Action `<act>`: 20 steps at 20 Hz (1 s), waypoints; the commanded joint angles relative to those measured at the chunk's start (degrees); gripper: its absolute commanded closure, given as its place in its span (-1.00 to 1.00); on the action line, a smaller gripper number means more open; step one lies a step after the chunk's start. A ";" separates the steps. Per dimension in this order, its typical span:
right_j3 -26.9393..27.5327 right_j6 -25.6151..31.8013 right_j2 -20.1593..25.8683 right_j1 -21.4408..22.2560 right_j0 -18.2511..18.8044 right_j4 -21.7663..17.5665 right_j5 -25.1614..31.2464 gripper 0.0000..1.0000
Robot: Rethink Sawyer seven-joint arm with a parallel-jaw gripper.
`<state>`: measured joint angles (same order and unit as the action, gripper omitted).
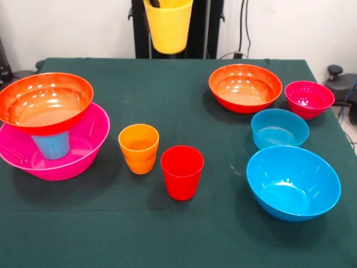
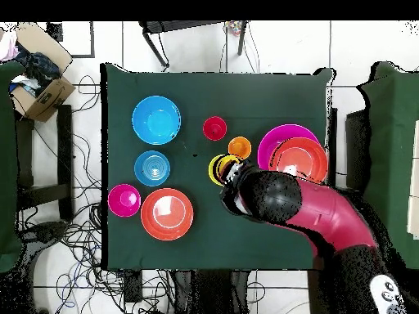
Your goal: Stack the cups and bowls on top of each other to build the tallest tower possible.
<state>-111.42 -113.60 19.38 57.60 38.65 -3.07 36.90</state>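
Note:
My gripper (image 1: 159, 4) is shut on the rim of a yellow cup (image 1: 168, 27) and holds it in the air above the middle of the table. In the overhead view, the gripper (image 2: 232, 175) and the yellow cup (image 2: 218, 169) are beside the orange cup (image 2: 239, 148). The tower (image 1: 47, 125) stands at the left: a large pink bowl (image 1: 72, 162), a light blue cup (image 1: 51, 145) in it, and an orange-red bowl (image 1: 46, 102) on top. An orange cup (image 1: 139, 148) and a red cup (image 1: 182, 172) stand mid-table.
At the right are a second orange-red bowl (image 1: 245, 87), a small magenta bowl (image 1: 309, 99), a small blue bowl (image 1: 279, 128) and a large blue bowl (image 1: 293, 182). The black pedestal (image 1: 139, 33) stands behind the green table (image 1: 167, 95). A cardboard box (image 2: 41, 86) sits on the floor.

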 commanded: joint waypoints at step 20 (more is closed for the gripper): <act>17.30 29.70 15.76 -12.83 21.77 -18.19 15.66 1.00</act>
<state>-99.85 -106.33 29.02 51.97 59.74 -14.21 46.03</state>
